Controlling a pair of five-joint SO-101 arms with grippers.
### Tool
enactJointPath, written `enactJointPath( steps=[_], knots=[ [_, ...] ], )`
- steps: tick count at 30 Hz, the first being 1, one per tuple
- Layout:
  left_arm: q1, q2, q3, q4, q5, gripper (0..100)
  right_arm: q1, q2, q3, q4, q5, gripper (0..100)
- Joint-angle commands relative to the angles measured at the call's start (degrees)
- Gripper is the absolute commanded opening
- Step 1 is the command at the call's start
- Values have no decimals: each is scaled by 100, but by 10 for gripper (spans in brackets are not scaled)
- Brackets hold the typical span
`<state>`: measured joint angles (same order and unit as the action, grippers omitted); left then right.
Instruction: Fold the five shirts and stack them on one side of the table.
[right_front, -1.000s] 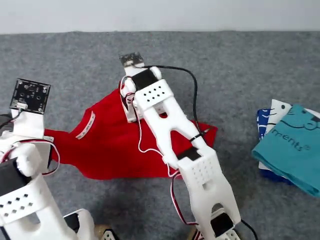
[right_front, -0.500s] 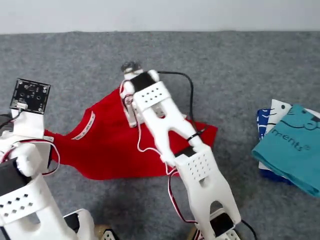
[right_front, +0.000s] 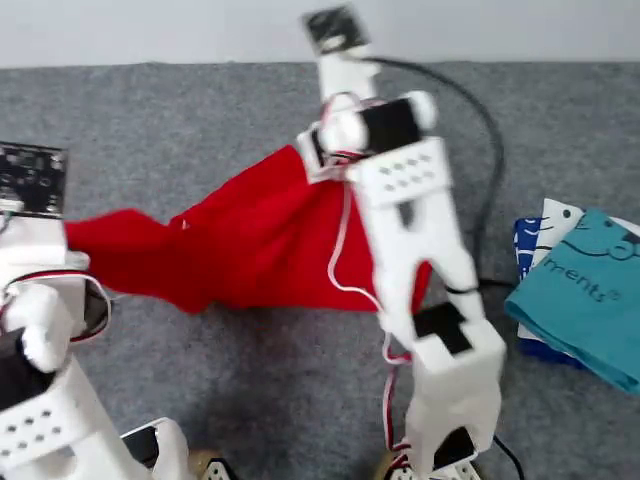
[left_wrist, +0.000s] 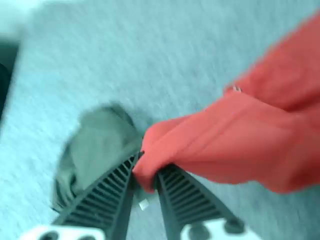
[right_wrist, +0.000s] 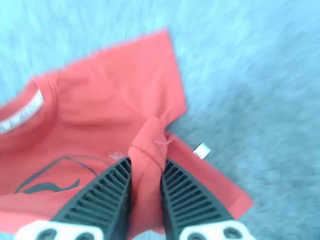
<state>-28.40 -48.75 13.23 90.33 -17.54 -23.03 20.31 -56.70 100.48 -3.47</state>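
Note:
A red shirt (right_front: 250, 240) is stretched above the grey table between both arms. My left gripper (left_wrist: 145, 172) is shut on one bunched edge of the red shirt (left_wrist: 225, 145), at the left in the high view. My right gripper (right_wrist: 146, 167) is shut on a pinched fold of the red shirt (right_wrist: 100, 120); in the high view it holds the cloth's far upper corner (right_front: 315, 160). The shirt's collar label (right_wrist: 22, 114) shows in the right wrist view. A stack of folded shirts (right_front: 580, 290), teal on top, lies at the table's right edge.
The right arm (right_front: 420, 250) stands tall over the middle of the table with its cable looping to the right. The left arm (right_front: 40, 330) rises at the near left. Grey carpet-like table surface (right_front: 200, 110) lies open behind and in front of the shirt.
Both arms have lifted the red shirt off the table. The right gripper rose and went toward the far side and right; the left end of the cloth came up and shifted left.

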Motion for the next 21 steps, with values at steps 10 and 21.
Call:
enactJointPath(
  steps=[10, 21],
  knots=[
    [1108, 9, -1754, -958, 88, 15, 1051, -2475, -334, -13, 62, 9],
    [1582, 35, -2527, -2716, -79, 15, 1420, -3565, -334, -875, 70, 9]
  ],
)
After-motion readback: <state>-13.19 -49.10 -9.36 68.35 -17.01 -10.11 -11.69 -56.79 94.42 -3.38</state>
